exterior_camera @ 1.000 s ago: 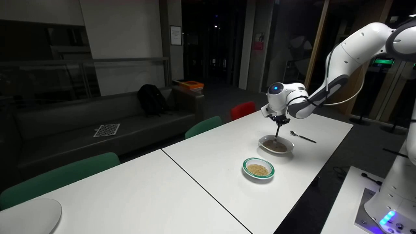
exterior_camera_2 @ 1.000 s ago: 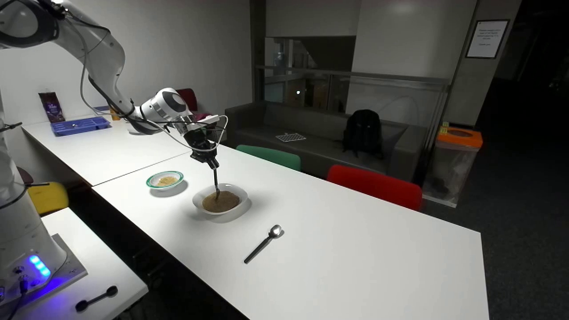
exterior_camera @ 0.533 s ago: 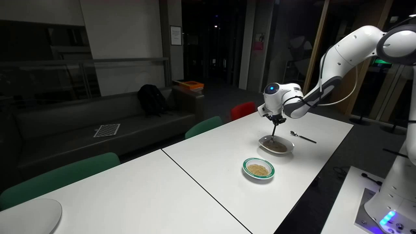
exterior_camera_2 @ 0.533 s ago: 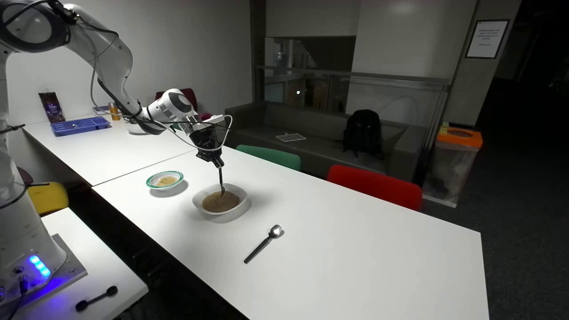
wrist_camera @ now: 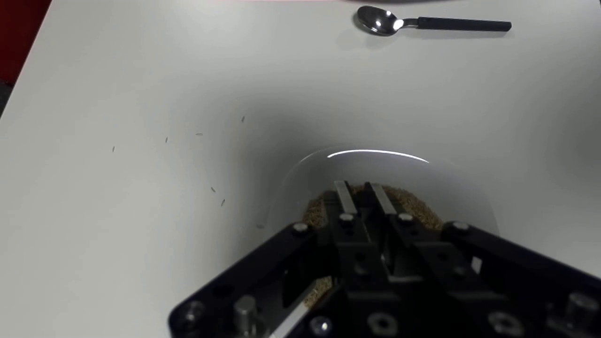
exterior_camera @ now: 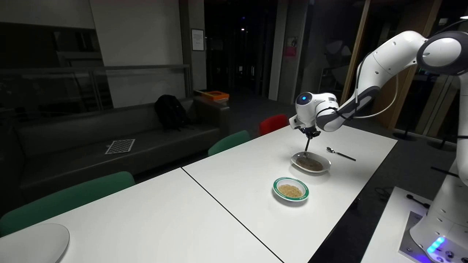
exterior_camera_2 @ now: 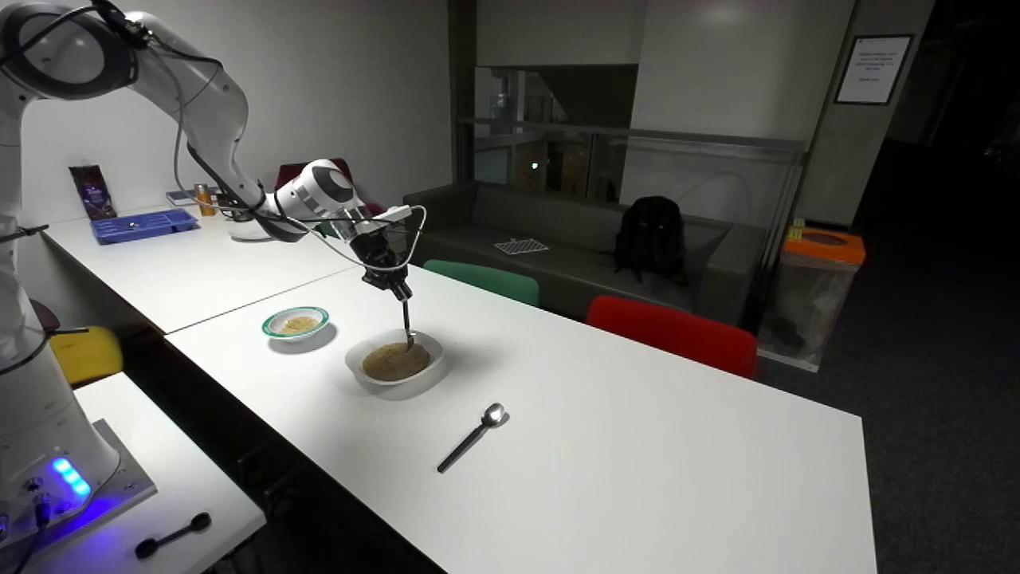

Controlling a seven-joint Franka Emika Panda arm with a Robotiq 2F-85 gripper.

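My gripper (exterior_camera: 310, 136) is shut on the dark handle of an upright utensil (exterior_camera_2: 406, 315). The utensil's metal end is at the brown grain (exterior_camera_2: 394, 364), near the inner wall of a white oval bowl (exterior_camera: 324, 160); whether it is a spoon or a fork is too small to tell. In the wrist view the fingers (wrist_camera: 345, 197) stand close together above this bowl, and the handle between them is mostly hidden. Beside it is a green-rimmed bowl (exterior_camera: 291, 199) of pale grain (exterior_camera: 290, 190). A spoon (wrist_camera: 462, 24) with a black handle lies on the table's other side.
A few stray grains (wrist_camera: 199, 134) lie on the white table (exterior_camera_2: 637, 446). Green (exterior_camera_2: 482, 281) and red (exterior_camera_2: 673, 331) chairs line its far edge. A white plate (exterior_camera: 34, 243) and a blue tray (exterior_camera_2: 143, 226) are farther along. A black utensil (exterior_camera_2: 173, 536) lies by the robot's base.
My gripper and the utensil have shifted away from the robot's base, carrying the metal end from mid-grain toward the bowl's far wall. Both bowls and the loose spoon have stayed put.
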